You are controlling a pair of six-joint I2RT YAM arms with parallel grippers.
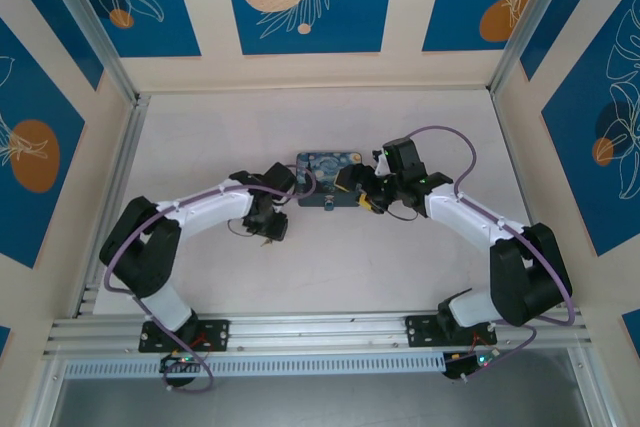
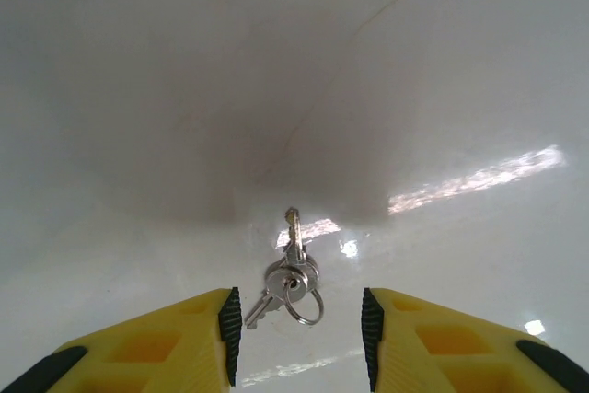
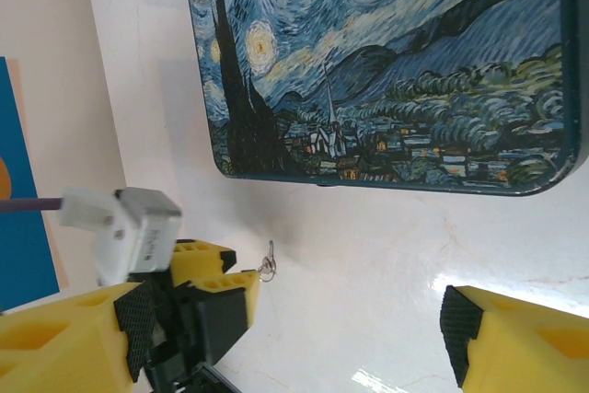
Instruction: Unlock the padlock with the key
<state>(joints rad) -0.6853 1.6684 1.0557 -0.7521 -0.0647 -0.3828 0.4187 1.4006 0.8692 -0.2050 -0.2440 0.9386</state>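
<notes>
Two small silver keys (image 2: 293, 278) on a ring lie on the white tabletop; one key points away from the camera and the other slants to the left. My left gripper (image 2: 299, 333) is open and low over the table, with the keys between its yellow fingers and touching neither. In the right wrist view the keys (image 3: 268, 267) lie just beyond the left gripper's fingers (image 3: 235, 292). My right gripper (image 3: 294, 319) is open and holds nothing, hovering beside the box. From above, the left gripper (image 1: 268, 227) and the right gripper (image 1: 362, 197) flank the box. The padlock is out of view.
A dark-blue box with a starry-night print (image 1: 325, 175) lies flat mid-table, and its near edge (image 3: 317, 183) is a short way from the keys. Beige walls with blue panels close in the table on three sides. An aluminium rail (image 1: 320, 327) runs along the near edge.
</notes>
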